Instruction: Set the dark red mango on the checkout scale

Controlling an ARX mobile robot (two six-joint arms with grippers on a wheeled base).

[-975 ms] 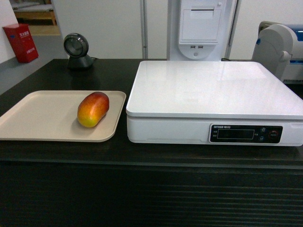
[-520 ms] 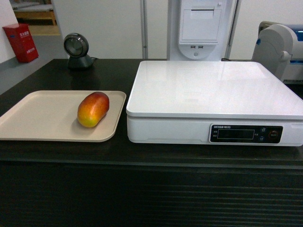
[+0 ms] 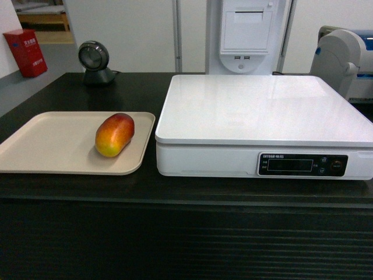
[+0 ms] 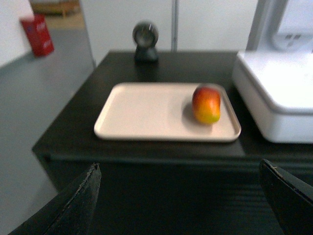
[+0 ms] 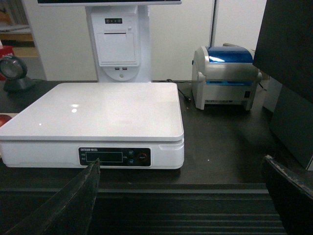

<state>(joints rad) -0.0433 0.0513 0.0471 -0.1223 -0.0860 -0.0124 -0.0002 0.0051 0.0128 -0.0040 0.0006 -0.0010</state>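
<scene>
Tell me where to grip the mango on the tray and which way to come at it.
Grip the dark red mango across its narrow middle, coming from above with the left gripper, which is open. It lies on its side near the beige tray's right edge, beside the scale, so a side approach from the right looks blocked.

Beige tray (image 3: 52, 146), round scanner (image 3: 95, 61), label printer (image 5: 226, 76), red box (image 3: 25, 52)

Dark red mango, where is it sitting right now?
In the head view the dark red mango lies at left on the beige tray, near its right edge, just left of the white scale and not touching it.
</scene>
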